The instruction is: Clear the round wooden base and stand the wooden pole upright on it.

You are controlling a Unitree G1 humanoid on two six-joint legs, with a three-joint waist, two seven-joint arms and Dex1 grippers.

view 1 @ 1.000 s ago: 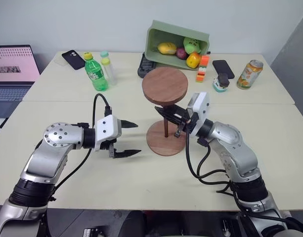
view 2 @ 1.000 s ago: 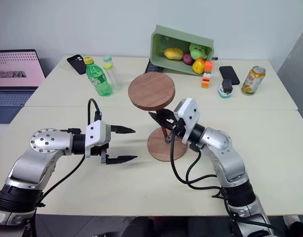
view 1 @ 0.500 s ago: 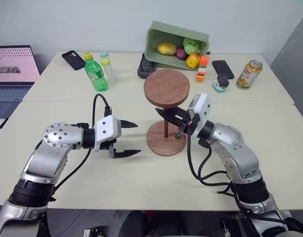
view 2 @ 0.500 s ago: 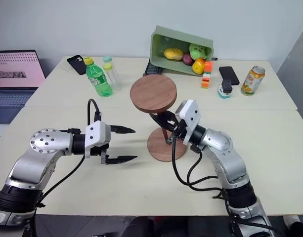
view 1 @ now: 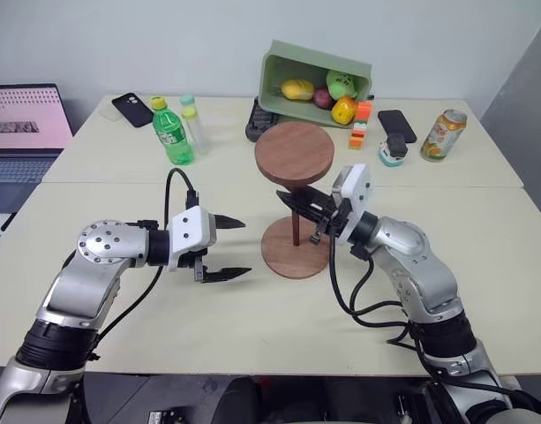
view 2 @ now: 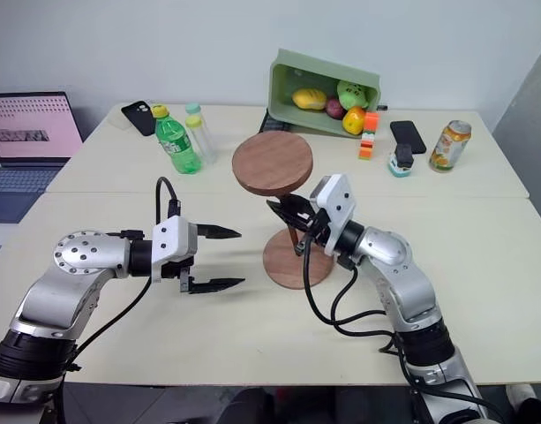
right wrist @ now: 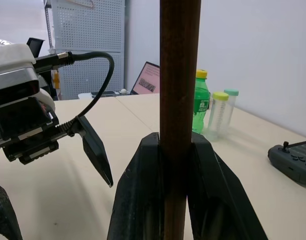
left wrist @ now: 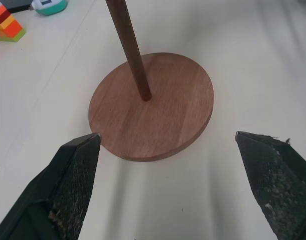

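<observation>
The round wooden base (view 1: pixel 295 251) lies flat on the near table. The wooden pole (view 1: pixel 296 219) stands upright with its foot in the base's centre hole (left wrist: pixel 145 97) and its round disc (view 1: pixel 294 153) on top. My right gripper (view 1: pixel 300 206) reaches in from the right and is shut on the pole's rod (right wrist: pixel 179 75) just under the disc. My left gripper (view 1: pixel 245 246) hovers open to the left of the base, its fingertips (left wrist: pixel 78 160) pointing toward it with nothing between them.
On the far table stand a green bottle (view 1: pixel 170 131), a clear bottle (view 1: pixel 192 122), a tipped green bin (view 1: pixel 316 78) of toy fruit, a black controller (view 1: pixel 259 119), coloured blocks (view 1: pixel 361 124), two phones (view 1: pixel 131 109) (view 1: pixel 398 124) and a can (view 1: pixel 435 134). A laptop (view 1: pixel 23 119) sits at far left.
</observation>
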